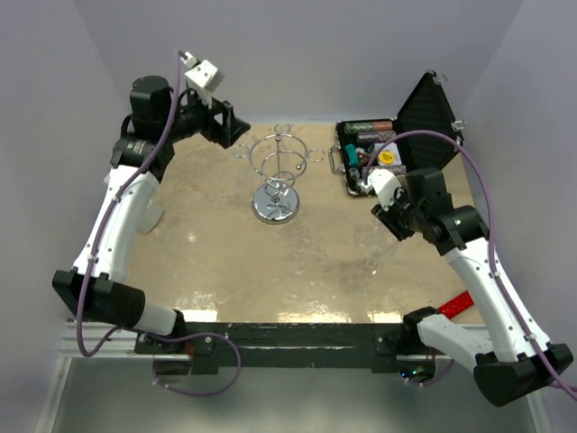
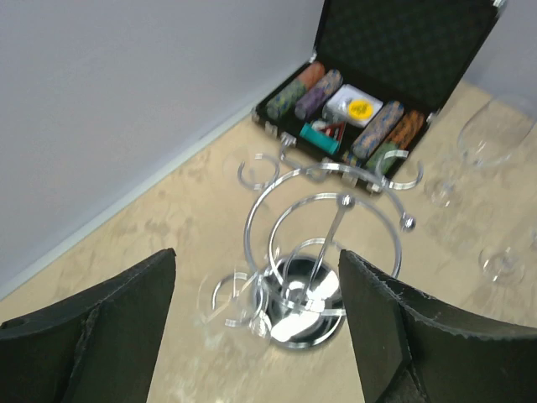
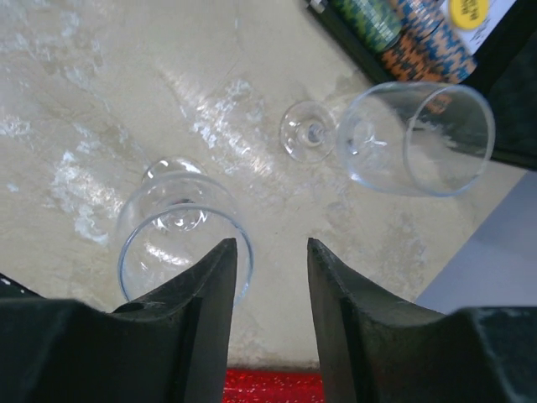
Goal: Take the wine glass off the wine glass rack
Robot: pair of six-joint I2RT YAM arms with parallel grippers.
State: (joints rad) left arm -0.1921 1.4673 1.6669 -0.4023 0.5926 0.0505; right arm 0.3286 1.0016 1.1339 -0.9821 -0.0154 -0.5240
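- The wine glass rack (image 2: 327, 248) stands upright near the middle of the surface (image 1: 207, 244). Its mirror base lies flat and its top ring of wire loops faces the left wrist camera.
- Most loops show bare wire. At the near-left loop (image 2: 228, 302) there is a pale, blurred, glassy shape. I cannot tell whether a glass hangs there or it is only a reflection.
- Two glasses sit off the rack, well apart from it on the right side. A standing wine glass (image 3: 180, 227) is mouth up. A second wine glass (image 3: 417, 138) stands upright near the black case (image 2: 403, 42).
- The right gripper (image 3: 268, 248) hovers above the first standing wine glass. Its fingers are parted with only bare surface between them, grasping nothing, and the glass rim sits just beyond its left finger.
- The left gripper (image 2: 257, 269) is spread wide and empty. It is aimed at the rack from the far left and does not touch it.
- Judgement: both visible glasses are clear of the rack, and the right side looks to be at a let-go stage.
- If the near-left loop does carry a glass, the next move falls to the left gripper:
  - close on the stem under the loop and clamp gently;
  - slide the foot out through the loop's gap;
  - lift away without nudging the light rack.
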